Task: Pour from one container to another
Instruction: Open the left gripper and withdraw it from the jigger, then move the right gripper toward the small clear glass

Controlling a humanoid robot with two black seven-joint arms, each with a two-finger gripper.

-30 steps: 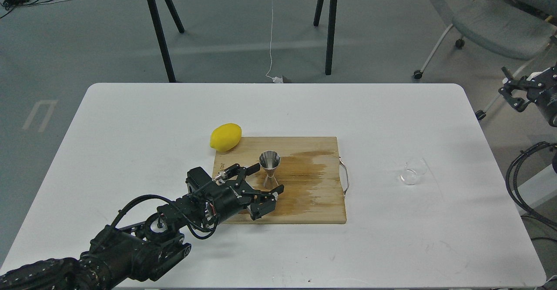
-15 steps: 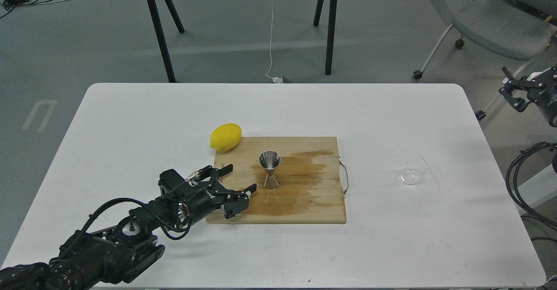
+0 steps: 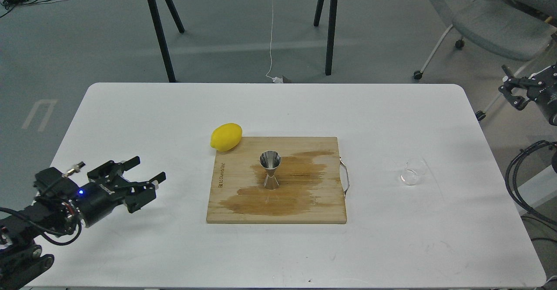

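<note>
Clearly the left hand [image 3: 147,169] hangs wide open, empty, touching nothing.

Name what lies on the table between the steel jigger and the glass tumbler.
Head view: wet cutting board under the jigger, its metal handle, then bare white table up to the tumbler.

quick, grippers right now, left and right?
left gripper: open, holding nothing
right gripper: open, holding nothing, seen small at the frame edge
</note>
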